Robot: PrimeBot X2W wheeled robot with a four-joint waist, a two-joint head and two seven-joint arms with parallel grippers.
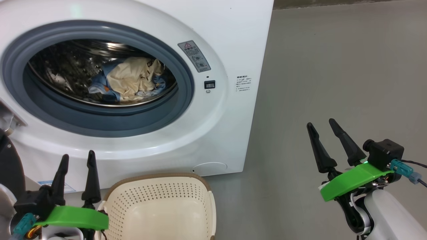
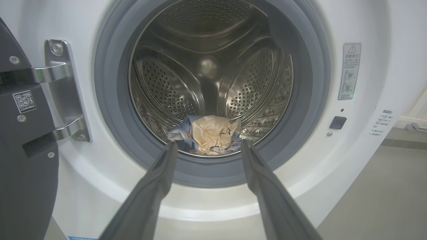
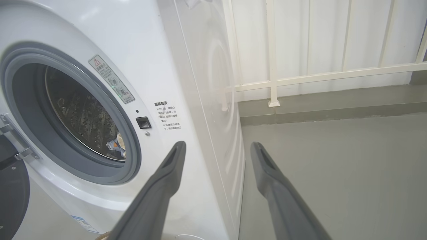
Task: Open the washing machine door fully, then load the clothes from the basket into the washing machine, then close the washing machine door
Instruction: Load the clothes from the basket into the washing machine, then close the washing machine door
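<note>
The washing machine (image 1: 233, 40) stands on the floor (image 1: 333, 66) with its round mouth wide open. The clothes (image 1: 130, 81), blue and cream, lie in a small heap at the bottom of the drum (image 2: 206, 50), close to the front edge. The basket (image 1: 153, 175) sits on the floor just in front of the machine, and the part we can see has nothing in it. So the loading looks done, and the job now is to shut the door.

The door (image 2: 26, 186) hangs open on the robot's left, dark and flat, held by its metal hinge (image 2: 63, 90). The left end effector (image 1: 77, 155) is beside the basket, near the door, with its two fingers spread apart and nothing between them. The right end effector (image 1: 321, 123) hangs over bare floor, well apart from the machine, also spread and holding nothing.

The left arm looks like the best one for this. It should go round to the outer side of the door and push on the rim far from the hinge, because that side swings most easily. A slow, round push is better than a hard shove. The door should follow its own curve.

First, check the heap. If any cloth pokes over the grey rubber ring (image 1: 186, 83), the door may trap it and not shut. The little black slot (image 1: 209, 84) is likely where the catch goes, so push until the door sits flat there.
</note>
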